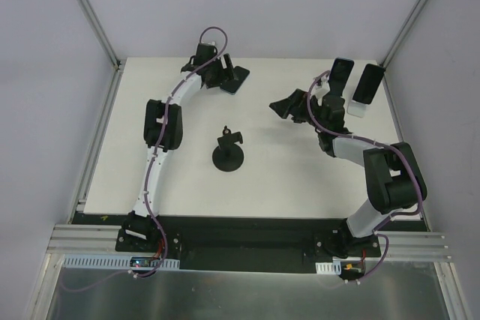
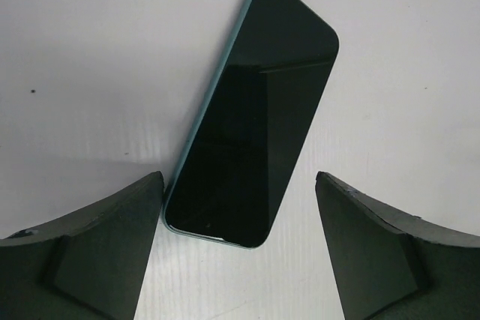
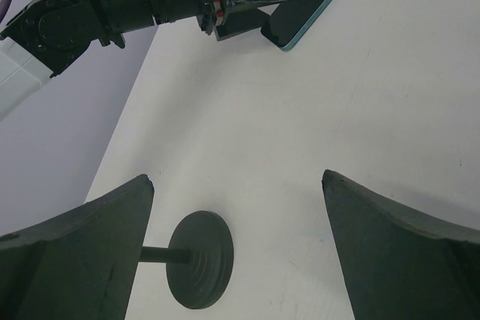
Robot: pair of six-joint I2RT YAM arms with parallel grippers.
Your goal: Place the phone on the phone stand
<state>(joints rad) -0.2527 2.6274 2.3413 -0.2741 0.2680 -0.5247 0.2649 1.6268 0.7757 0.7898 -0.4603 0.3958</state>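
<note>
We judge the task barely begun: phone (image 2: 255,110) lies flat on the table (image 1: 285,185), at the back near the middle, ungripped; left fingers (image 2: 112,245) spread either side of its near end, right fingers (image 3: 390,237) spread, empty. Mid-table the phone stand (image 1: 227,157) holds nothing. Grasp, carry, placing all remain.

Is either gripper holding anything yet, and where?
Nothing held. Left gripper open at the near end of the phone, not closed on it; right gripper open, empty.
</note>
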